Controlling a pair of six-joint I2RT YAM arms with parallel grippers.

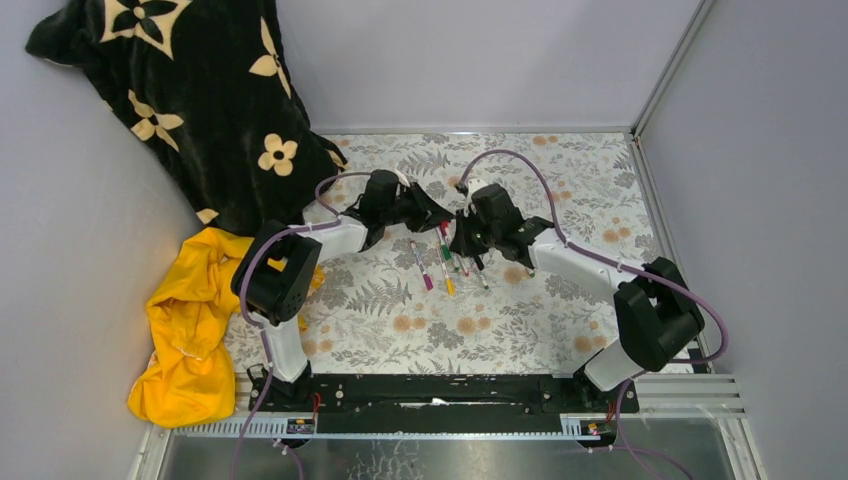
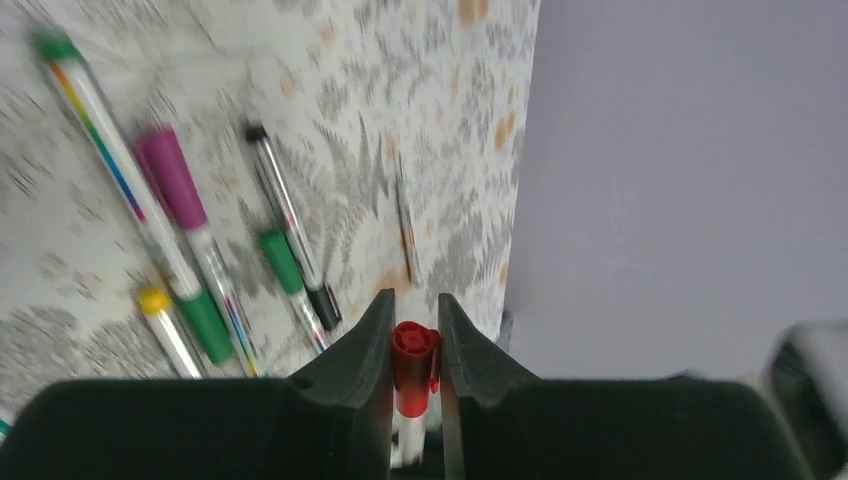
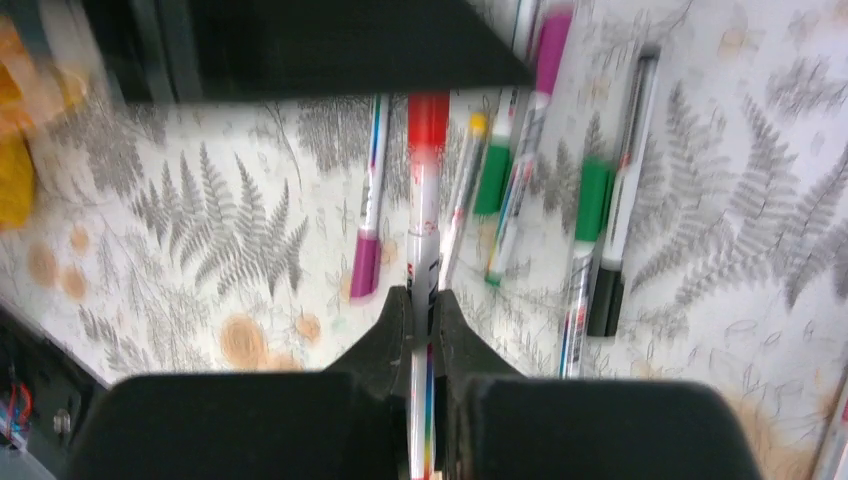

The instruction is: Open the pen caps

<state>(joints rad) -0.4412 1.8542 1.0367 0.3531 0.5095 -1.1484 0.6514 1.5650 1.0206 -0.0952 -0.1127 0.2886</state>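
Observation:
One pen is held off the table between both grippers. My left gripper (image 2: 413,320) is shut on its red pen cap (image 2: 413,362), which still sits on the white barrel (image 2: 408,435). My right gripper (image 3: 424,300) is shut on the whitish barrel (image 3: 422,245) of that pen; its red cap (image 3: 428,118) runs into the left gripper's black fingers above. In the top view the left gripper (image 1: 445,215) and right gripper (image 1: 462,230) meet over the table's middle. Several other capped pens (image 1: 443,262) lie on the cloth below, with magenta (image 3: 365,265), green (image 3: 592,198), black (image 3: 605,300) and yellow (image 2: 153,299) caps.
A black blanket with pale flowers (image 1: 190,90) hangs at the back left. A yellow cloth (image 1: 190,330) lies at the table's left edge. Grey walls close in the back and right side. The black mounting rail (image 1: 440,395) runs along the near edge.

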